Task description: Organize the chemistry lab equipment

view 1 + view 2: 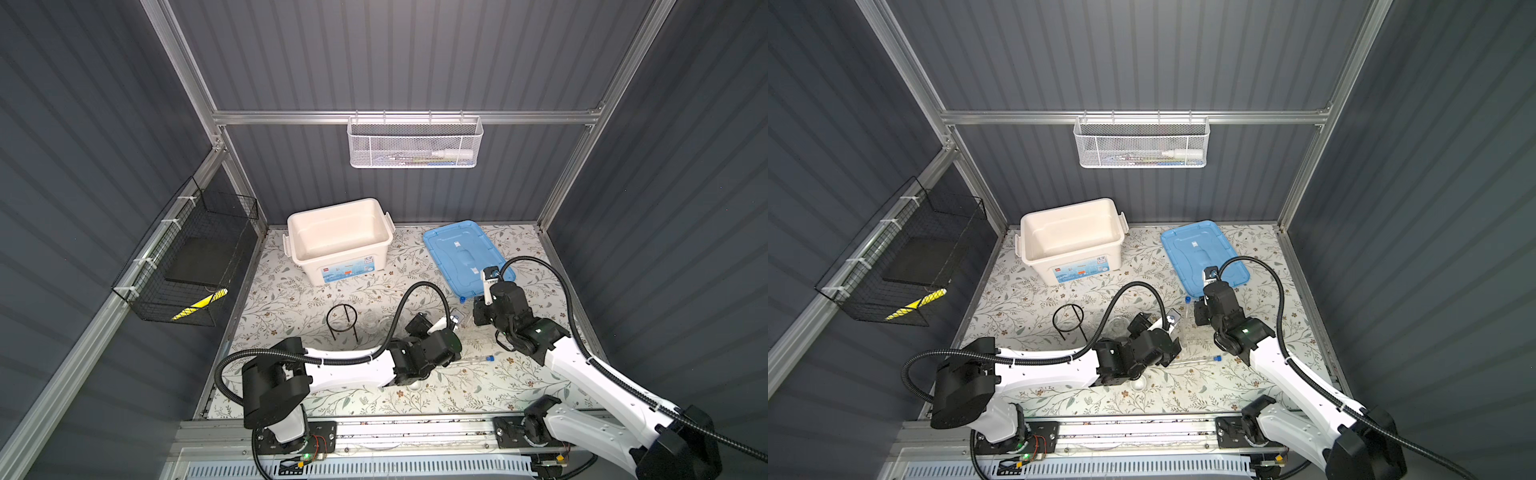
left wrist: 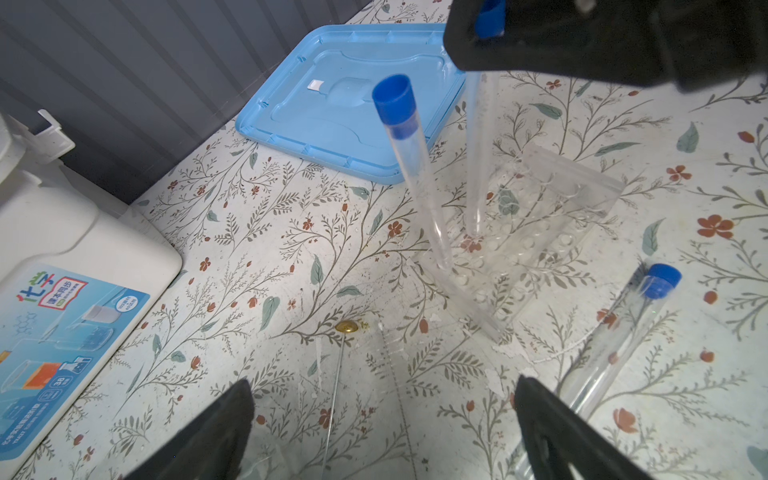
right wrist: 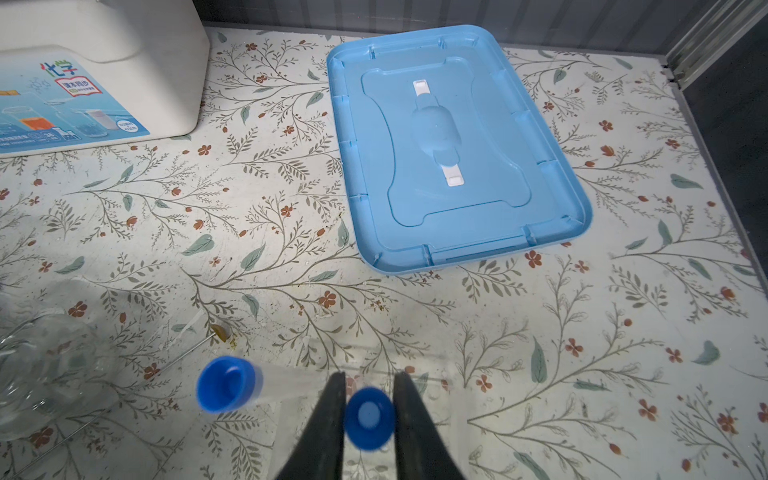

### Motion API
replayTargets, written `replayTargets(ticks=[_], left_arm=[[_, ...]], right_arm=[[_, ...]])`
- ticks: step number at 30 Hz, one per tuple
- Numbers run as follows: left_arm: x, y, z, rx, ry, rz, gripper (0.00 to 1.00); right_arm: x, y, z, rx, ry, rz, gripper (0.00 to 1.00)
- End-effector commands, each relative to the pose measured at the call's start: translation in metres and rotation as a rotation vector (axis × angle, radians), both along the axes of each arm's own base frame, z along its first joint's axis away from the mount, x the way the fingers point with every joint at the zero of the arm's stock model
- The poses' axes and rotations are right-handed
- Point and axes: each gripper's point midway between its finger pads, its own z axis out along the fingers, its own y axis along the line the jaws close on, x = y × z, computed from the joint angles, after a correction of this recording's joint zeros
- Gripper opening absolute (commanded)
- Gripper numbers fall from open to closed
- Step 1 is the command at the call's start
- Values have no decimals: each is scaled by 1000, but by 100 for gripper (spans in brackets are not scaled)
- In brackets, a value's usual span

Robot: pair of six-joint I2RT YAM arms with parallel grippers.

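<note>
One blue-capped tube [image 3: 369,417] clamped in right tool [image 3: 370,384]

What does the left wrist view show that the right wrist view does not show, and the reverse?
Only left wrist: the blue-capped clear test tube lying flat and the left gripper's open fingers. Only right wrist: the rounded clear glass flask. Both: the flat blue plastic lid, the white storage box, the leaning capped tube.
</note>
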Motion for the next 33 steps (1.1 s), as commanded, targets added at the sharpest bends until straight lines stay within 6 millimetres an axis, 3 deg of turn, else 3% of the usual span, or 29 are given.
replayTargets(ticks=[1, 19, 20, 22, 27, 33], left_arm=[[2, -4, 3, -8, 2, 14, 100], [-3, -6, -8, 25, 30, -19, 100], [-4, -7, -9, 29, 37, -28, 100], [-8, -11, -13, 41, 55, -60, 99], [-19, -17, -22, 69, 96, -138, 99], [-33, -22, -31, 87, 144, -224, 99]], right_arm=[[-1, 1, -1, -19, -4, 9, 25], [-8, -3, 5, -2, -15, -6, 28], [-8, -4, 6, -3, -20, -9, 29], [-9, -7, 9, -4, -27, -25, 42], [-13, -15, 18, 14, -50, -64, 46], [-16, -25, 27, 33, -79, -121, 58]])
